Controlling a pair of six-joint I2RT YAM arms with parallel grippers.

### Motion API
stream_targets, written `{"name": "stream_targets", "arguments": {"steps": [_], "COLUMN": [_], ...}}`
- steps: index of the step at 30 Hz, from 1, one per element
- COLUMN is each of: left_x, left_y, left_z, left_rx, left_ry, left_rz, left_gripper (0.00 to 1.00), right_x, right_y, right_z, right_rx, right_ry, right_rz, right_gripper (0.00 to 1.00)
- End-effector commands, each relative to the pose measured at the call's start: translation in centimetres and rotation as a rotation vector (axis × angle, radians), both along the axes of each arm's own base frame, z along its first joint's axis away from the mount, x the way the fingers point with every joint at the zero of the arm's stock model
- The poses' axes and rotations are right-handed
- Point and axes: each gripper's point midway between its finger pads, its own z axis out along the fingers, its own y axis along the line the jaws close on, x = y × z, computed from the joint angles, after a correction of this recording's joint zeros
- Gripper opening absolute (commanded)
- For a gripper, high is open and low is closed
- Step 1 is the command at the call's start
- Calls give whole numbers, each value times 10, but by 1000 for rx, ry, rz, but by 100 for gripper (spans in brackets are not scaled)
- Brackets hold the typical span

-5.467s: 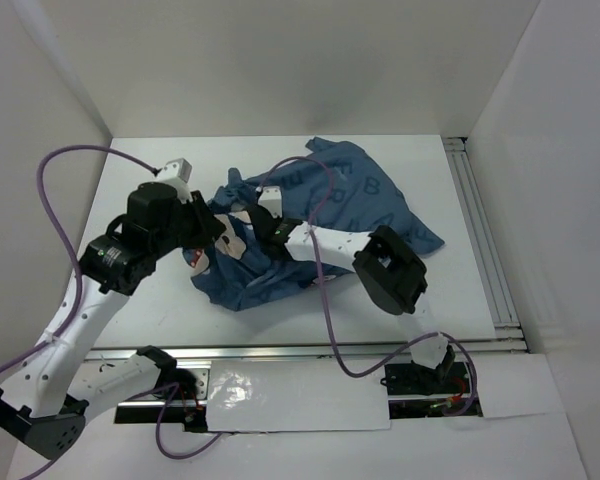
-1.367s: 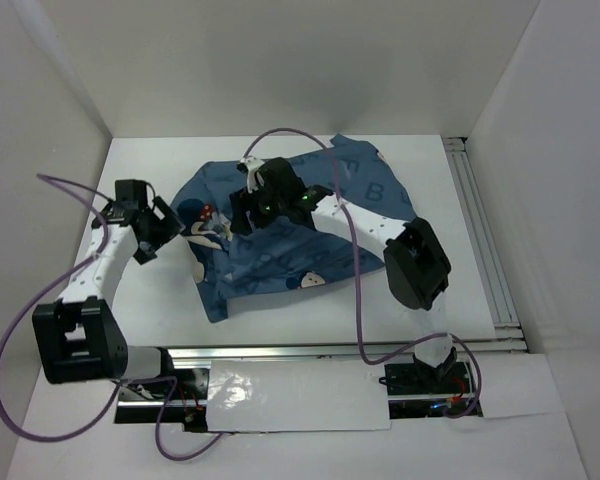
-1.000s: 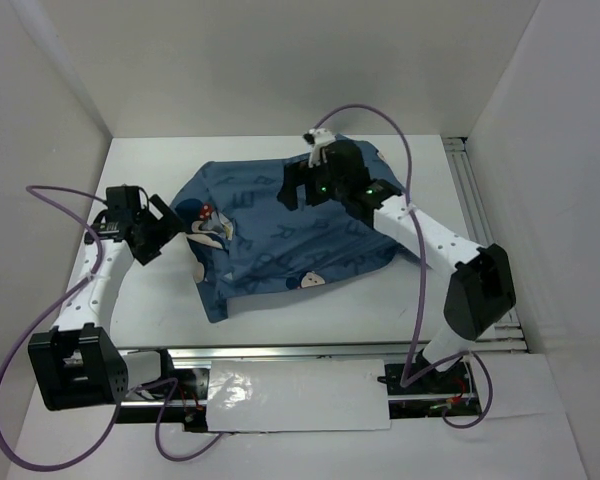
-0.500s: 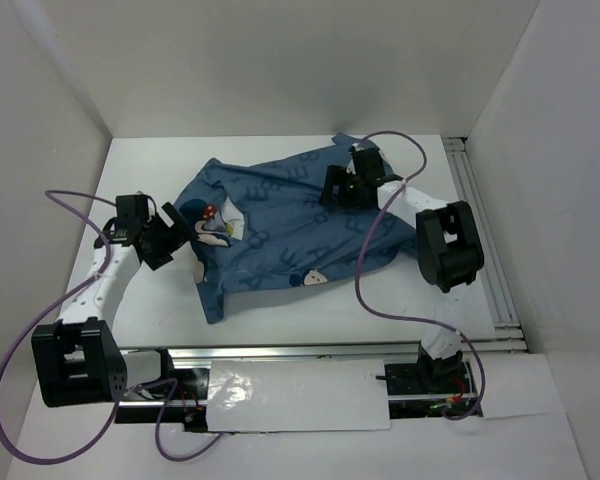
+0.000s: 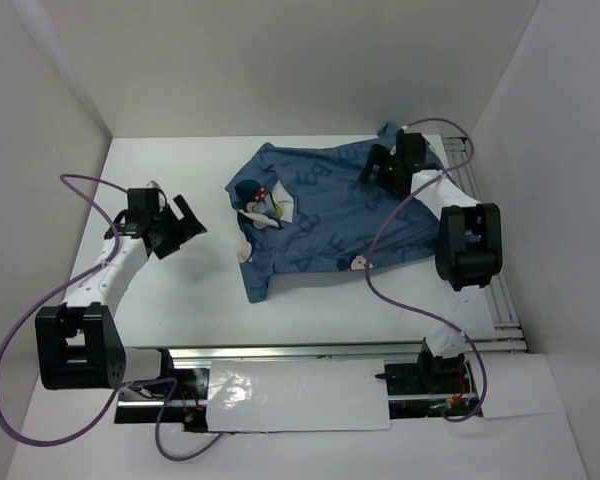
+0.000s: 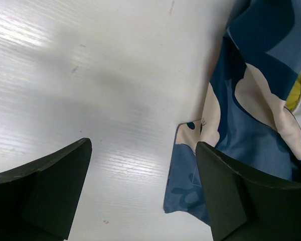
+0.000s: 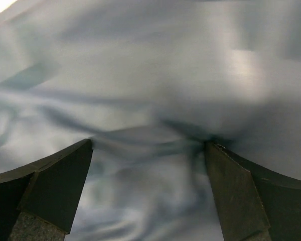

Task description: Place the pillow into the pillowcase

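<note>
Hovering beside pillowcase (image 5: pixel 325 215), left gripper (image 6: pixel 143 145) is spread wide over table (image 6: pixel 90 75), holding nothing. Right gripper (image 7: pixel 149 144) is equally wide above pillowcase's far corner, nothing pinched.

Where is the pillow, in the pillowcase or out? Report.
Nearly all in: the pillowcase looks filled, and only a sliver of the pillow, its yellow trim, shows at the open end.

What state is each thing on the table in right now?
Pillowcase, rumpled, lying on the table
Pillow, mostly covered by the pillowcase, yellow edge showing at its left end
Left hand, open, empty, beside the pillowcase
Right hand, open, over the pillowcase's far right part
</note>
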Motion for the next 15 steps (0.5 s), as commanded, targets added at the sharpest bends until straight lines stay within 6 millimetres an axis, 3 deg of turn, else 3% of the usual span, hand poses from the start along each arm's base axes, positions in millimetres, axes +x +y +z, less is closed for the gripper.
{"name": "stream_targets", "arguments": {"steps": [1, 3, 5, 8, 9, 12, 14, 15], "left_x": [4, 6, 10, 28, 42, 64, 73, 85], "left_y": [-18, -47, -61, -87, -95, -108, -114, -116], "left_z": [-8, -29, -37, -42, -34, -40, -46, -54], "left_rx": [-7, -8, -8, -37, -46, -36, -42, -13], "left_ry": [-11, -27, -24, -77, -126, -127, -117, -108], "left_rz": [-90, -176, -214, -287, -291, -279, -282, -267], "left_gripper": [97, 97, 97, 94, 94, 90, 85, 77], "right_x": [-8, -16, -18, -29, -32, -41, -53, -53], "right_y": [50, 61, 63, 60, 60, 51, 49, 45], "right_z": [56, 77, 79, 63, 65, 55, 37, 32], "right_rx": [-52, -8, -2, -17, -17, -52, -48, -41], "right_ry": [-111, -185, -192, -133, -128, -107, -67, -60], "right_rz": [156, 190, 197, 206, 206, 182, 177, 162], "right_gripper": [100, 100, 100, 100, 100, 100, 100, 100]}}
